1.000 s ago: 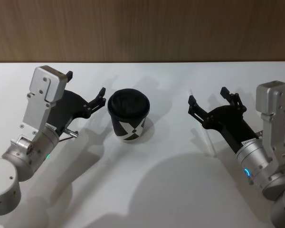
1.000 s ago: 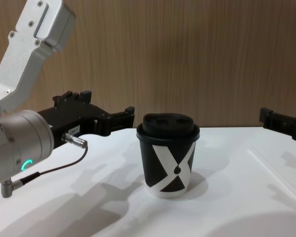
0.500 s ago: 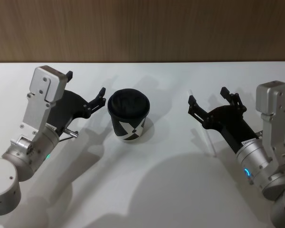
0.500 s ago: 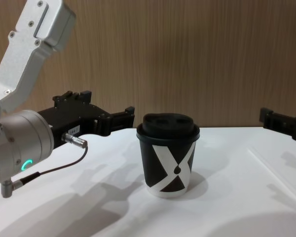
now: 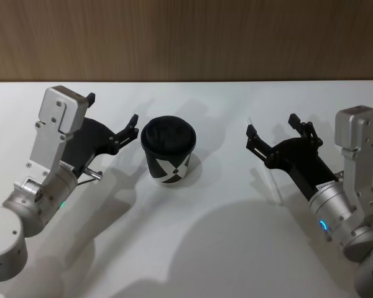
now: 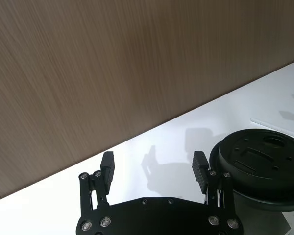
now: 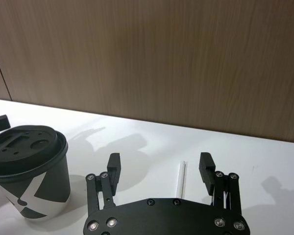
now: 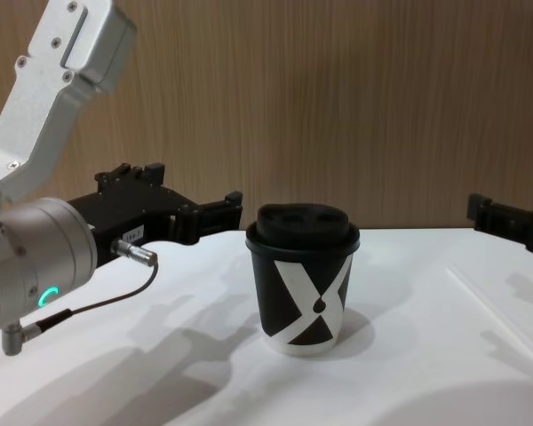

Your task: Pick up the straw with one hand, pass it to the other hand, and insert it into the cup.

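The straw lies unmoved at the cup's three o'clock, ungrasped beneath the right gripper, wide open and empty like the left gripper.

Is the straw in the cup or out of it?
Out. The straw lies flat on the table beneath the open right hand; the cup stands apart, upright.

A brown wood-grain wall fills the 12 o'clock side of the head view, meeting a plain white table (matte, smooth) that spreads toward 6 o'clock. Soft grey shadows lie across it.
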You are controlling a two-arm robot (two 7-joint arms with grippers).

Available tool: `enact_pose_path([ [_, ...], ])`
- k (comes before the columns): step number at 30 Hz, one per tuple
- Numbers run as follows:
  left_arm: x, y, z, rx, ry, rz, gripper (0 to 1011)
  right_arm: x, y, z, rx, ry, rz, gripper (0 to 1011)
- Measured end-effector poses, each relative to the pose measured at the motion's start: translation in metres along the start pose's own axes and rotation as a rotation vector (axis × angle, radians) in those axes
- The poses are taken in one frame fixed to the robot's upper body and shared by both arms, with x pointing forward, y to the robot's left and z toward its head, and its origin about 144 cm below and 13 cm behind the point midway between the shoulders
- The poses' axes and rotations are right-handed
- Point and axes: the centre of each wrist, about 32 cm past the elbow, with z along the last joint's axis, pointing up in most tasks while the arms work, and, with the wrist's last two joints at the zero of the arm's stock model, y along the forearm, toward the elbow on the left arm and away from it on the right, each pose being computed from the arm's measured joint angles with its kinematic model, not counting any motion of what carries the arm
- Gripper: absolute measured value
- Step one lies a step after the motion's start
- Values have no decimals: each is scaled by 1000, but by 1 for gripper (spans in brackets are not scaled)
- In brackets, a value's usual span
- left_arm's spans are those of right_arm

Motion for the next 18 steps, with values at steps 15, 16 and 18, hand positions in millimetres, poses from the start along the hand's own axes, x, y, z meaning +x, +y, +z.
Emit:
enact_pose_path([
  [15, 0, 0, 0, 0, 0, 0, 1003, 2, -5, 4, -43, -6, 0, 1001],
  [16, 0, 0, 0, 0, 0, 0, 1003, 2, -5, 5, -47, -7, 0, 1001],
  [18, 0, 0, 0, 0, 0, 0, 1003, 2, -6, 6, -68, -6, 0, 1001],
])
